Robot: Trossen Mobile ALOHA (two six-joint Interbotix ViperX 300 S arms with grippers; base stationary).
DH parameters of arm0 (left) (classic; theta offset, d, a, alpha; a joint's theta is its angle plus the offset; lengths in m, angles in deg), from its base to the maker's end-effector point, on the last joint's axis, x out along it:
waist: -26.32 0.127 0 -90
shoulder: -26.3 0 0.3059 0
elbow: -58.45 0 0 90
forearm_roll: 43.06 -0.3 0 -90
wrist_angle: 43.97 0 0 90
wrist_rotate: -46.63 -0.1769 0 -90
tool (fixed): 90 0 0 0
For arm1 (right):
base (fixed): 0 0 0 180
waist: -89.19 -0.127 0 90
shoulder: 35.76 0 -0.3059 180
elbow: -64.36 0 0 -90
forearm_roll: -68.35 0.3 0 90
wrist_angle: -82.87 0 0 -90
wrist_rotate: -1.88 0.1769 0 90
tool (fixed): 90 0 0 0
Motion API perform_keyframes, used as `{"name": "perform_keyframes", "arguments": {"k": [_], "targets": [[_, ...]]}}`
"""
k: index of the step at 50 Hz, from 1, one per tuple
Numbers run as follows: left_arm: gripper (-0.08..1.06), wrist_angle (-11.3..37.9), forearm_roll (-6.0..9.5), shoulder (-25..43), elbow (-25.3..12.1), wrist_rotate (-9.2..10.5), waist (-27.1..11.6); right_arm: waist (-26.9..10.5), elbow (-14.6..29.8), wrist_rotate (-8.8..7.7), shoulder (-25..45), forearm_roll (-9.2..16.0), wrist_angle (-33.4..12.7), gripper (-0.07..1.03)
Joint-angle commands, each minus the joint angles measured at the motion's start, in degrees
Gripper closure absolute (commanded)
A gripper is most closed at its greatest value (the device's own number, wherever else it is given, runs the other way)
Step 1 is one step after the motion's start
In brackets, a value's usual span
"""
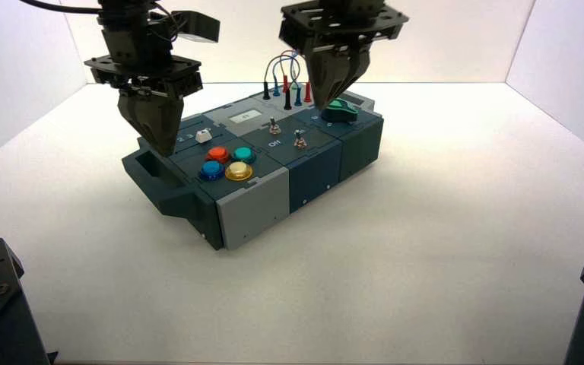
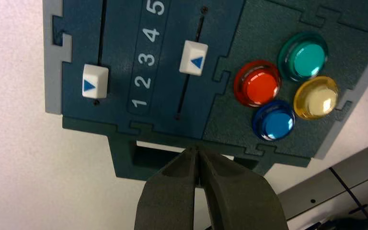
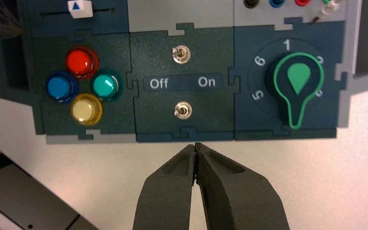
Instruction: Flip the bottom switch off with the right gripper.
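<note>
The bottom switch (image 3: 182, 110) is a small metal toggle below the "Off / On" lettering, on the dark panel between the coloured buttons and the green knob; it also shows in the high view (image 1: 299, 139). A second toggle (image 3: 180, 53) sits above the lettering. I cannot tell which way either lever leans. My right gripper (image 1: 327, 103) is shut and empty and hovers above the box near the knob. In the right wrist view its tip (image 3: 195, 146) lies just off the box's edge, short of the bottom switch. My left gripper (image 1: 166, 148) is shut and hovers over the box's slider end.
The box (image 1: 255, 201) stands turned on the white table. It has red (image 3: 81, 61), blue, teal and yellow buttons, a green knob (image 3: 298, 81), two white sliders (image 2: 193, 57) and wires (image 1: 285, 76) plugged in at the back. White walls enclose the table.
</note>
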State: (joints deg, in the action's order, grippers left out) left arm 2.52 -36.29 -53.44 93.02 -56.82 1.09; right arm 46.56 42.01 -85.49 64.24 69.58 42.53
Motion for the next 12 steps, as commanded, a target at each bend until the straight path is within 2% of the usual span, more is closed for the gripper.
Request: {"name": "perform_keyframes", "arguments": {"k": [1, 12], "targets": [[1.01, -0.4, -0.09, -0.5, -0.6, -0.18, -0.2, -0.2, -0.4, -0.18, -3.8, 0.1, 1.2, 0.98], [1.01, 0.0, -0.18, 2.2, -1.8, -0.62, -0.2, -0.3, -2.5, 0.0, -5.8, 0.2, 1.9, 0.98]]}}
